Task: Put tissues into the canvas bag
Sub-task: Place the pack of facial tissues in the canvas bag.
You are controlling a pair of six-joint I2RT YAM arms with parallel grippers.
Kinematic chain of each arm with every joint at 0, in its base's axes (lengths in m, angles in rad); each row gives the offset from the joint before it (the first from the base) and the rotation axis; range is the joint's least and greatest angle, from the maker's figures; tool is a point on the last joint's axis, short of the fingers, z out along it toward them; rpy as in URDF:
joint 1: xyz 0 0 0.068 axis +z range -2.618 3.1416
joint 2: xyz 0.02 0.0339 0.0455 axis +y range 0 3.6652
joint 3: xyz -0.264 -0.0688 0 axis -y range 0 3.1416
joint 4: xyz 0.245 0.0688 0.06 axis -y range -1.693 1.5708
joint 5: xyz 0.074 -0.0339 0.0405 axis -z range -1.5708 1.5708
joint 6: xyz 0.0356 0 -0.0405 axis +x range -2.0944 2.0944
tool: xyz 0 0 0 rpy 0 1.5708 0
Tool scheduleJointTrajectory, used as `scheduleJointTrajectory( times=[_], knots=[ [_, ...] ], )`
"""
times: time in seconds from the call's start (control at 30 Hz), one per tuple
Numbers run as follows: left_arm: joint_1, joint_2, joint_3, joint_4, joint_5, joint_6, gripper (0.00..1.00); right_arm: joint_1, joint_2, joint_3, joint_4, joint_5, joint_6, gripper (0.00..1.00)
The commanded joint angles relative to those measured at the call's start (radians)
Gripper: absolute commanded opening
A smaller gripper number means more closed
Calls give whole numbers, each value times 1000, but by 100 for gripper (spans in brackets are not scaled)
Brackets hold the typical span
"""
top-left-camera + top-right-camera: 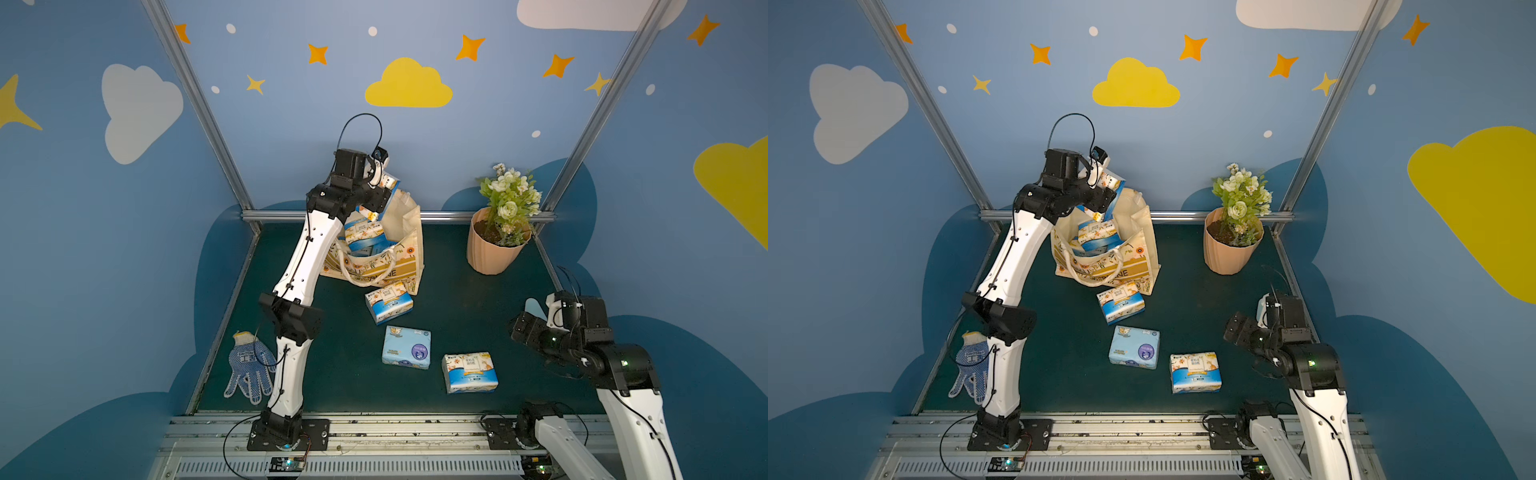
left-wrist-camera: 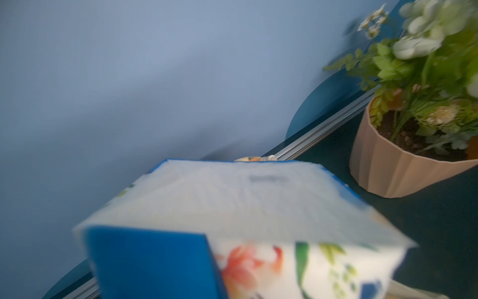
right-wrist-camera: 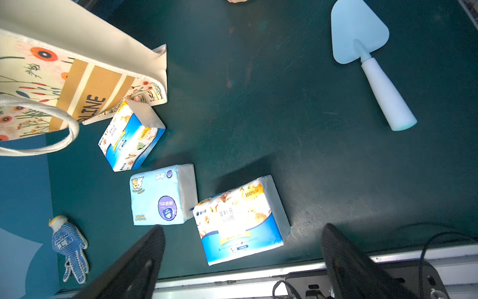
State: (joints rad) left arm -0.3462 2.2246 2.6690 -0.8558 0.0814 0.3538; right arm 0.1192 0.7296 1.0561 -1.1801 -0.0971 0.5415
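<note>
My left gripper (image 1: 380, 187) is raised over the open mouth of the canvas bag (image 1: 386, 266), shut on a blue-and-white floral tissue pack (image 1: 390, 185). That pack (image 2: 245, 207) fills the blurred left wrist view and hides the fingers. More packs (image 1: 363, 232) lie inside the bag. Three packs lie on the mat: a floral one (image 1: 388, 302) against the bag's front, a pale blue one with a purple emblem (image 1: 406, 347), and another floral one (image 1: 469, 372). My right gripper (image 3: 243, 229) hovers open at the right, near the last floral pack (image 3: 243, 220), holding nothing.
A ribbed peach flowerpot (image 1: 494, 249) with white flowers stands at the back right. A blue-dotted work glove (image 1: 249, 368) lies by the left arm's base. A light-blue trowel (image 3: 362, 44) lies near the right arm. Metal rails edge the mat.
</note>
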Motion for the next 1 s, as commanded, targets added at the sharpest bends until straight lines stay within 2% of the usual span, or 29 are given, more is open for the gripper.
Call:
scheduleJointTrajectory(
  times=[0.0,0.2,0.5,0.97],
  knots=[
    [-1,41,20,14,-29,-3,79,-2,1,-14,5,-32,-18,95],
    [6,86,-10,1,20,-17,79,0,2,-4,-9,-34,-41,95],
    [-2,95,-70,-11,23,27,83,2,19,-3,-11,-11,-56,95],
    [-3,59,-113,-22,49,52,99,4,26,-19,7,-18,-52,95]
  ],
)
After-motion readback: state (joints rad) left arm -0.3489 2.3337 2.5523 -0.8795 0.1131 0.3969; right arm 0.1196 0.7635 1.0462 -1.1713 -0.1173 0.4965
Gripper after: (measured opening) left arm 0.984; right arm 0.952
